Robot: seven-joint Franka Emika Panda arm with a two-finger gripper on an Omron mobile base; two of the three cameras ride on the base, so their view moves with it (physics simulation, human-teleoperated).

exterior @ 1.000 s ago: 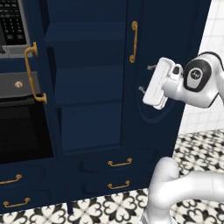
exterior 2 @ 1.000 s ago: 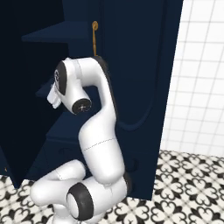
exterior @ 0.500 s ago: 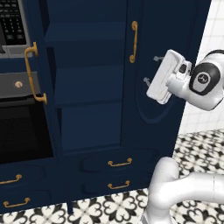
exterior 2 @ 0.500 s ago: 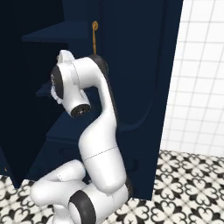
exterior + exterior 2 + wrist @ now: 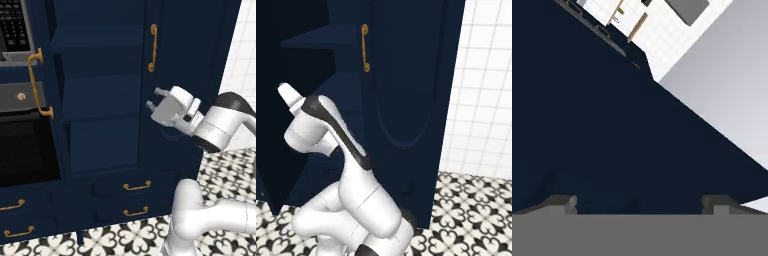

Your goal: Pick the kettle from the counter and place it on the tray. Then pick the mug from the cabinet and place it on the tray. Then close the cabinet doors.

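Note:
The tall navy cabinet (image 5: 100, 125) faces me with its bare inner shelves (image 5: 95, 75) showing. Its left door (image 5: 45, 100) stands swung out, brass handle (image 5: 37, 82) toward me. The right door (image 5: 185, 45), with a curved brass handle (image 5: 152, 47) (image 5: 364, 47), looks shut or nearly so. My gripper (image 5: 154, 98) hangs open just in front of the right door's inner edge, below that handle, nothing between its fingers. In the hand view the gripper (image 5: 639, 202) looks at a plain navy surface close up. The kettle, mug and tray are out of view.
A black oven (image 5: 25, 150) and a keypad panel (image 5: 12, 25) sit left of the open door. Drawers with brass pulls (image 5: 137, 186) run below the shelves. A white tiled wall (image 5: 486, 75) lies to the right, patterned floor (image 5: 130, 235) below.
The hand has swung left, from beside the right door's middle to its inner edge, and has turned its fingers toward the cabinet. The jaws stayed open.

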